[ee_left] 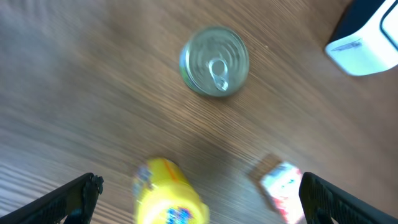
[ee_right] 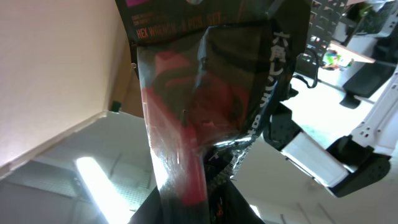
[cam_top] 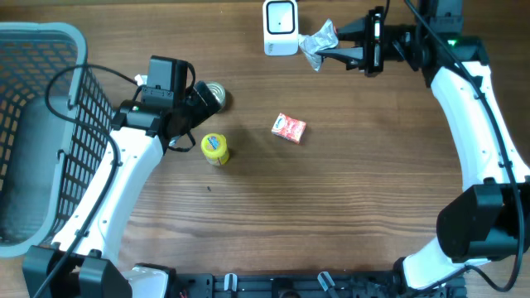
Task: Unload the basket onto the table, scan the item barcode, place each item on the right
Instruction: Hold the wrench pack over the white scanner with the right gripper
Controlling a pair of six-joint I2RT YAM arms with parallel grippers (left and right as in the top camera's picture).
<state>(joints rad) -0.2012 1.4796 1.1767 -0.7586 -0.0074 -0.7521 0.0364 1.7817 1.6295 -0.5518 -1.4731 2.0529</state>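
basket (cam_top: 41, 33) left | can (cam_top: 217, 95) behind bottle (cam_top: 215, 149) | box (cam_top: 289, 128) right of bottle | packet (cam_top: 319, 40) beside scanner (cam_top: 281, 27)

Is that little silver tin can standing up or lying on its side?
Upright: the silver tin can shows its round pull-tab lid facing up at the camera, standing on the wooden table.

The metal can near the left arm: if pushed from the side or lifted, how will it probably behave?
The can stands upright, lid and pull ring facing up, so a low push would probably slide it rather than roll it. If knocked over, its round body would likely roll. The metal looks stiff, though smooth and maybe slippery.
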